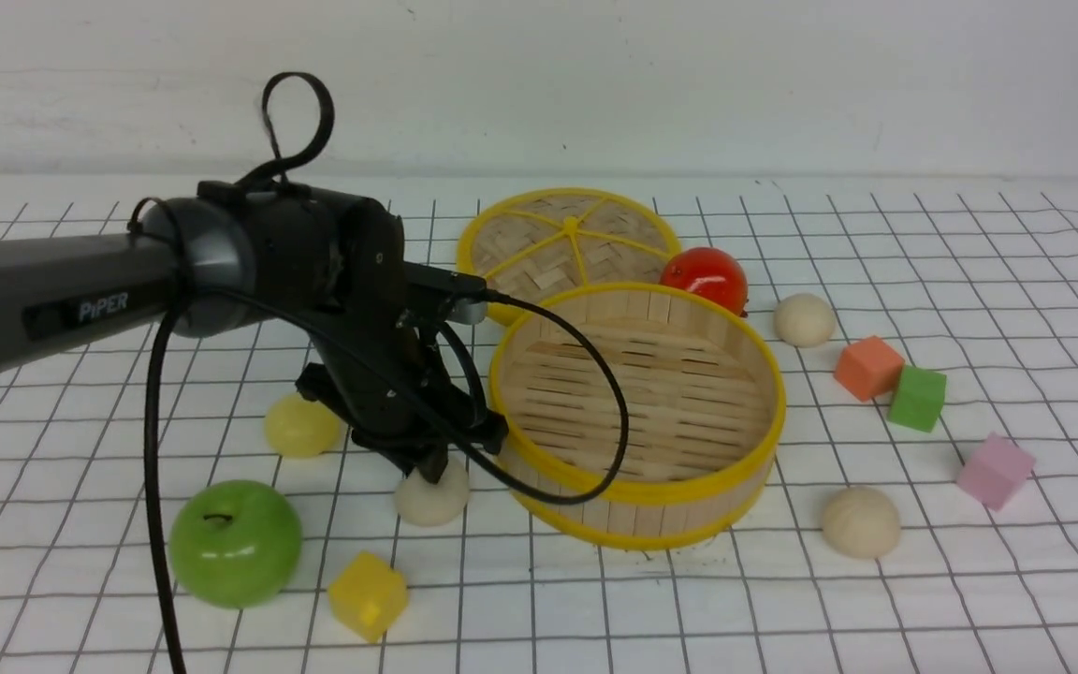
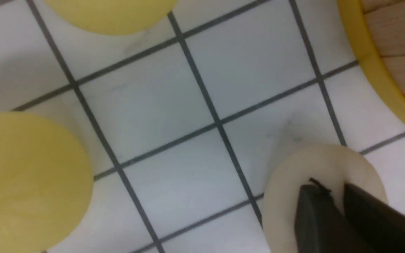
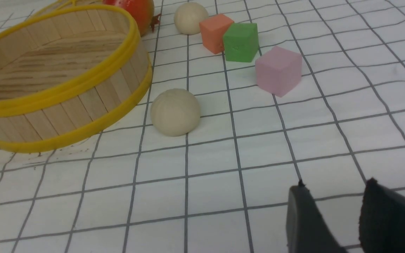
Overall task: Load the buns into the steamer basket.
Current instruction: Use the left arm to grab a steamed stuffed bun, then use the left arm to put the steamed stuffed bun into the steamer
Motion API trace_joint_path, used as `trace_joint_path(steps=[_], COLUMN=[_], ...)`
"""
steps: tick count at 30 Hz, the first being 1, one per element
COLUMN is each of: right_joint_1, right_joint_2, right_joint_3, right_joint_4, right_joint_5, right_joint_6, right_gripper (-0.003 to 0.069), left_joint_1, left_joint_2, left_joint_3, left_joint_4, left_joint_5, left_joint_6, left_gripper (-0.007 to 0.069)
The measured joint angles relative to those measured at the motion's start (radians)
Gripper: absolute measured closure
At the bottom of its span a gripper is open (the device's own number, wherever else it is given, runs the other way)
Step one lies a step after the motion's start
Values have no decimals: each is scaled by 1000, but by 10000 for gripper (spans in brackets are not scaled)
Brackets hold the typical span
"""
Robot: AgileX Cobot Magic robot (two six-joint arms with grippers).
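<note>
Left gripper [image 2: 332, 189] nearly closed on the cream bun [image 2: 287, 182], just beside the steamer basket [image 1: 637, 489].
Tips pinch its crown, so the grip for the lift looks sound.

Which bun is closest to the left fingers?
The cream-white bun directly under the left fingers, left of the steamer basket; the other two cream buns lie right of it.

The white gridded table [image 1: 969, 580] bears the steamer basket [image 1: 637, 513], lid [image 1: 539, 243], buns [image 1: 861, 521], green apple [image 1: 235, 542], red ball [image 1: 705, 276] and foam cubes [image 1: 867, 367].
</note>
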Motion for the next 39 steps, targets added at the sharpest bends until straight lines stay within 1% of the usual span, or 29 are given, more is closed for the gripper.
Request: trace_joint_path(steps=[2,3,6,9,10,12,14,15,17,21,22,24,26,28,29,31,32,33,34,36,37,39], right_joint_1=[0,0,0,0,0,0,0,0,0,0,0,0,0,0,0,0,0,0,0,0,0,0], right_joint_2=[0,0,0,0,0,0,0,0,0,0,0,0,0,0,0,0,0,0,0,0,0,0], right_joint_3=[0,0,0,0,0,0,0,0,0,0,0,0,0,0,0,0,0,0,0,0,0,0], right_joint_4=[0,0,0,0,0,0,0,0,0,0,0,0,0,0,0,0,0,0,0,0,0,0], right_joint_5=[0,0,0,0,0,0,0,0,0,0,0,0,0,0,0,0,0,0,0,0,0,0], right_joint_6=[0,0,0,0,0,0,0,0,0,0,0,0,0,0,0,0,0,0,0,0,0,0], right_gripper=[420,420,420,420,420,420,420,420,420,420,420,420,420,420,420,420,420,420,420,420,420,420], left_joint_1=[0,0,0,0,0,-4,-19,-19,-59,-95,-103,-103,-101,-97,-97,-97,-97,-97,-97,-97,-97,-95], left_joint_2=[-10,-40,-73,-108,-108,-91,-54,-49,31,119,156,178,201,203,201,190,168,165,131,99,39,-30], left_joint_3=[-6,-29,-67,-164,-175,-231,-266,-266,-301,-332,-347,-355,-374,-383,-385,-386,-387,-387,-393,-397,-400,-390], left_joint_4=[-6,-32,-81,-195,-210,-292,-334,-334,-338,-302,-276,-263,-242,-238,-237,-234,-225,-223,-192,-161,-98,5], left_joint_5=[16,63,98,127,126,117,95,92,51,39,39,39,32,34,42,59,85,89,123,151,210,289], left_joint_6=[0,0,0,55,62,110,147,150,181,162,143,134,129,124,115,99,80,76,48,28,-6,-54], left_gripper=[624,634,634,634,634,634,634,634,634,629,613,593,517,419,351,263,190,183,149,143,161,233])
